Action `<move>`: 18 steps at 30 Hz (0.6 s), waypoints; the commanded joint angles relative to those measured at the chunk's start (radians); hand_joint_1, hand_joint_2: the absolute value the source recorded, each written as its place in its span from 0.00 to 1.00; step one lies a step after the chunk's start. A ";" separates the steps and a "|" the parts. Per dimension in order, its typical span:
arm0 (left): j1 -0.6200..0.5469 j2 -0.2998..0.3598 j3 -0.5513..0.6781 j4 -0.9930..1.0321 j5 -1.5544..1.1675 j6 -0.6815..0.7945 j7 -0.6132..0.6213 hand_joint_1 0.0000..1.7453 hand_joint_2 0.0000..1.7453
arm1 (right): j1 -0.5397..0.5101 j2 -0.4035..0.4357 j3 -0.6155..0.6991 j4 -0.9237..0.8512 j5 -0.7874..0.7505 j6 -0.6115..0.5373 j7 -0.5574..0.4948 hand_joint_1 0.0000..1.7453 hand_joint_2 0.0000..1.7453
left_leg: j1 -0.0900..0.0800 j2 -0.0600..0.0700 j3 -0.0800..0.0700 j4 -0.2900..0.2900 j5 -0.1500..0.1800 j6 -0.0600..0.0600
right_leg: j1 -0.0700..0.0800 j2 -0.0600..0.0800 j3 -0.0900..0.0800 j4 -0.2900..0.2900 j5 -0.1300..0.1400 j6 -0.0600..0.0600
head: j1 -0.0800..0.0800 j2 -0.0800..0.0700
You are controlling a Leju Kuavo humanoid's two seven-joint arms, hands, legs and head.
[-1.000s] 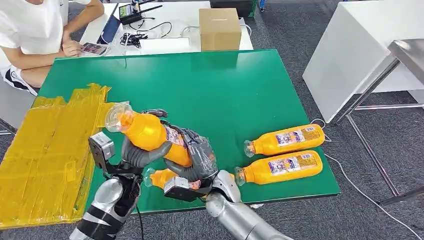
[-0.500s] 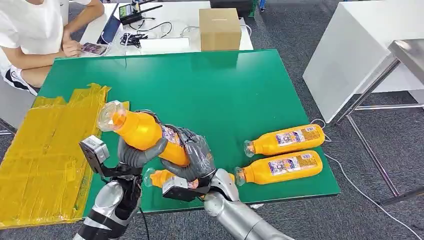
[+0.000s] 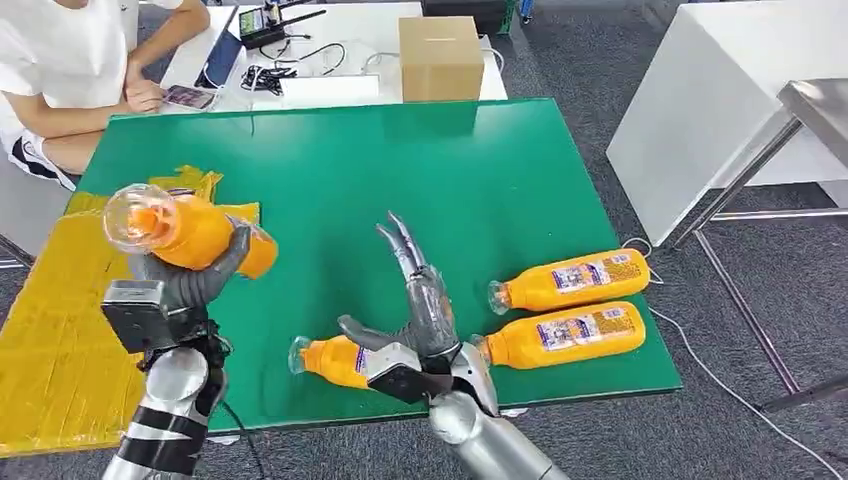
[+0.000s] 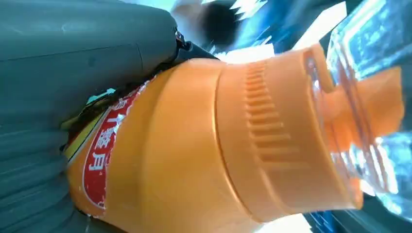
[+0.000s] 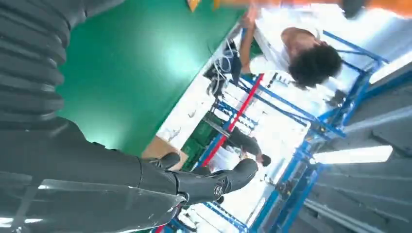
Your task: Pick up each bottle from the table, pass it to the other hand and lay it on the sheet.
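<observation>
Right, left hand is gripping the held bottle, fingers wrapping its orange body, clear cap end pointing away from the green worktop and out over the yellow sheet. Long axis is running roughly across the sheet's near edge, tilted cap-up — so the lay-down looks like a long lowering with a large turn of the wrist. Right hand is standing empty, fingers spread wide and pointing up, just beside a lying bottle at the front edge. Two more bottles are lying side by side further right — nearer the right hand for the next pick.
</observation>
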 commanded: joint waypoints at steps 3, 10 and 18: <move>-0.021 0.074 0.385 0.081 -0.802 0.059 0.118 1.00 1.00 | 0.266 -0.123 -0.308 -0.404 -0.059 0.064 0.012 0.00 0.00 | -0.002 -0.001 0.002 -0.001 -0.001 0.000 | -0.001 -0.002 0.003 -0.001 -0.001 0.000 | 0.000 0.000; -0.035 0.309 0.251 0.159 -1.386 0.059 0.372 1.00 1.00 | 0.279 -0.118 -0.355 -0.420 -0.216 0.221 -0.009 0.00 1.00 | -0.001 0.001 0.003 0.000 -0.002 -0.002 | 0.000 0.000 0.003 0.000 -0.001 0.000 | 0.000 0.000; -0.288 0.479 -0.211 0.759 -1.375 -0.010 0.407 1.00 1.00 | 0.206 -0.125 -0.325 -0.354 -0.275 0.319 -0.016 0.00 1.00 | 0.001 0.000 0.004 -0.001 0.001 -0.003 | 0.000 -0.001 0.002 -0.001 0.000 -0.001 | 0.000 0.000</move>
